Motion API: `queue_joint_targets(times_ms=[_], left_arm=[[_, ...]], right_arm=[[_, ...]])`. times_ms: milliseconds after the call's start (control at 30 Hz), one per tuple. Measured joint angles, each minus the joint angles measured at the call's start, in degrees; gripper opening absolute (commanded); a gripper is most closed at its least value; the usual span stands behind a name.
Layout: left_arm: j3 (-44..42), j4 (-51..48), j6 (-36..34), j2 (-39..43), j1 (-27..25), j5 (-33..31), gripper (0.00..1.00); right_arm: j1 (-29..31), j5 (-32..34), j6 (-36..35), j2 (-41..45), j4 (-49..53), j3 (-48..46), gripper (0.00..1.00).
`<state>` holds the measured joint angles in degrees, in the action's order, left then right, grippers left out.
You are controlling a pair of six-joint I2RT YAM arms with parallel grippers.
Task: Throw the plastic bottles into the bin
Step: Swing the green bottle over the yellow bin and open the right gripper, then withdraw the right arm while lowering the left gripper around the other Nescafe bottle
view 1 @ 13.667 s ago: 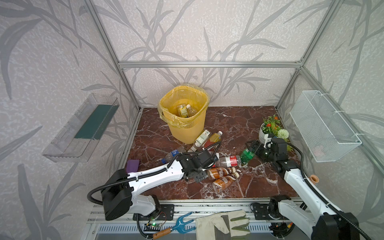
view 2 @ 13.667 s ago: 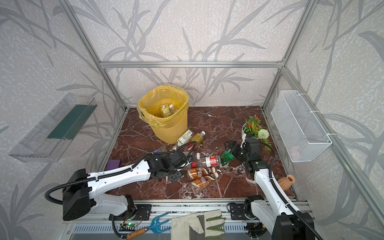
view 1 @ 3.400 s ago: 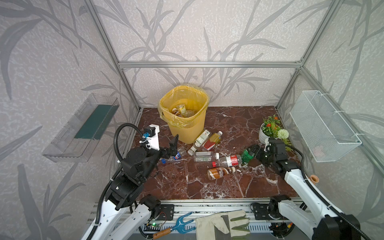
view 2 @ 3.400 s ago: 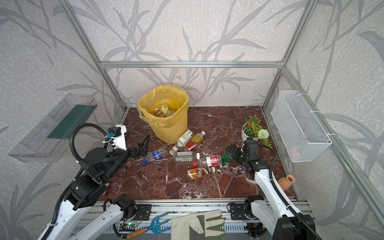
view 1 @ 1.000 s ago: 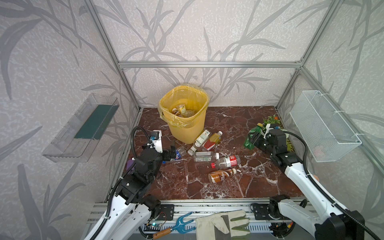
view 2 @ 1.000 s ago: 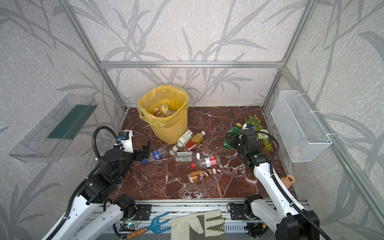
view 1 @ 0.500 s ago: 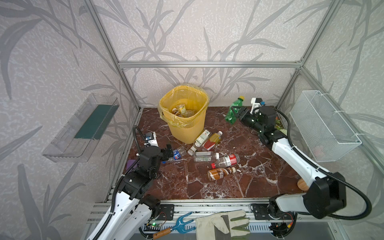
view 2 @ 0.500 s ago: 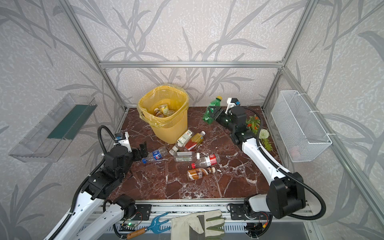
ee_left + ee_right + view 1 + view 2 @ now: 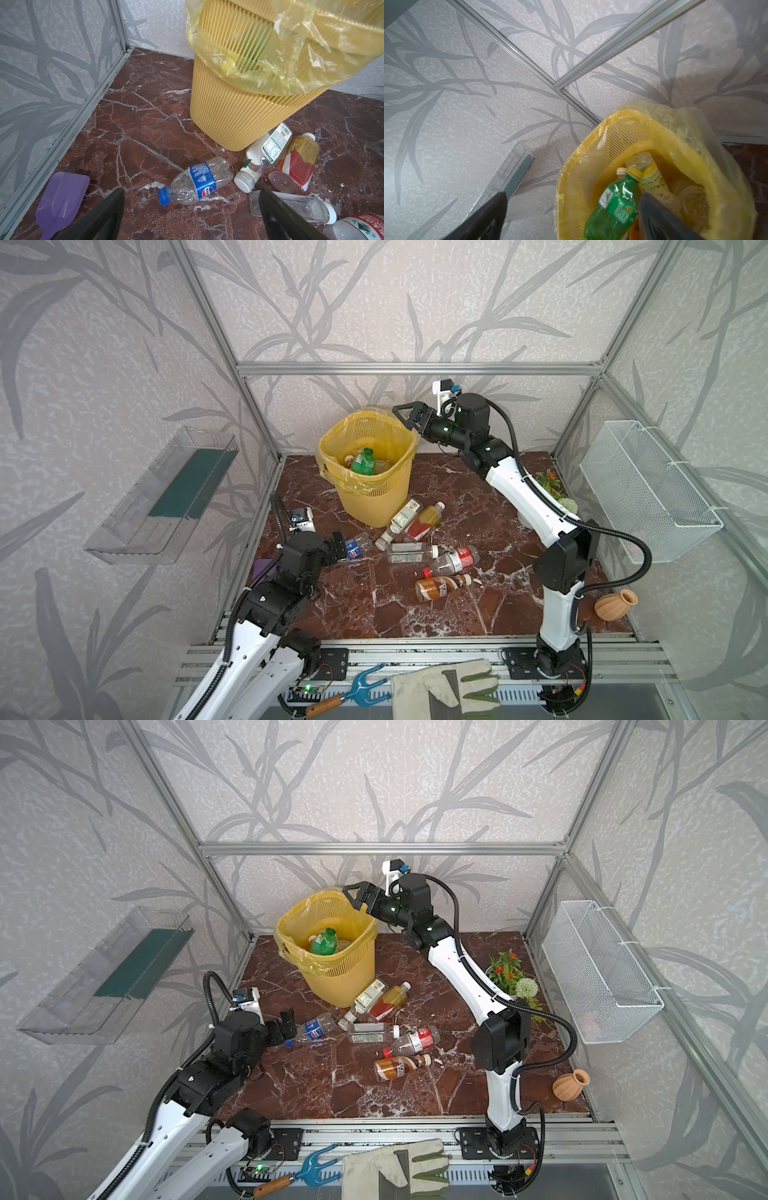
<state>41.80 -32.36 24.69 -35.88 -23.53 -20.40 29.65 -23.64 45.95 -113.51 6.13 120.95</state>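
Observation:
The yellow bin [image 9: 370, 489] [image 9: 334, 973] stands at the back of the marble floor. A green bottle [image 9: 363, 461] [image 9: 614, 207] lies inside it on top of other bottles. My right gripper [image 9: 409, 416] [image 9: 573, 196] hangs open and empty above the bin's right rim. My left gripper [image 9: 286, 1025] [image 9: 191, 193] is open and low, just short of a crushed clear bottle with a blue label [image 9: 355, 546] [image 9: 197, 182], not touching it. Several more bottles lie in front of the bin: white-labelled [image 9: 401, 517], amber [image 9: 426, 520], clear [image 9: 409, 552], red-labelled [image 9: 453, 561], brown [image 9: 440, 585].
A purple scoop [image 9: 60, 201] lies by the left wall. A potted plant [image 9: 509, 973] and a clay vase [image 9: 615, 605] sit at the right. A wire basket [image 9: 648, 489] and a clear tray [image 9: 166, 493] hang on the side walls. A glove [image 9: 444, 689] lies on the front rail.
The right arm swung from the right side to above the bin and opened; the green bottle it carried now lies in the bin. The left gripper moved closer to the blue-labelled bottle.

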Motion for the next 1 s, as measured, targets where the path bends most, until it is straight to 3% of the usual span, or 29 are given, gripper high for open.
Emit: queue_joint_targets(times_ms=[100, 200, 467, 767, 867, 1000], left_arm=[[0.07, -0.07, 0.42, -0.17, 0.02, 0.59, 0.99], [0.07, -0.22, 0.57, -0.20, 0.02, 0.76, 0.99], [0.07, -0.15, 0.02, 1.31, 0.04, 2.91, 0.98], [0.09, 4.09, -6.27, -0.81, -0.96, 16.96, 0.92], [0.50, 4.57, -8.98, -4.42, -5.33, 18.71, 0.92], [1.81, 5.07, -12.87, -10.54, -15.45, 18.71, 0.92]], right_arm=[[-0.55, 0.44, -2.69, 1.36, 2.19, 0.70, 0.99], [-0.72, 1.57, -5.70, 7.04, 1.92, -6.23, 0.99], [-1.33, 5.79, -14.51, 34.60, -5.03, -41.68, 0.99], [-12.00, 11.06, -12.98, 54.31, -10.40, -79.17, 0.99], [-15.89, 12.61, -10.75, 59.84, -9.57, -86.49, 0.99], [-19.45, 13.77, -7.74, 66.12, -8.87, -91.62, 0.99]])
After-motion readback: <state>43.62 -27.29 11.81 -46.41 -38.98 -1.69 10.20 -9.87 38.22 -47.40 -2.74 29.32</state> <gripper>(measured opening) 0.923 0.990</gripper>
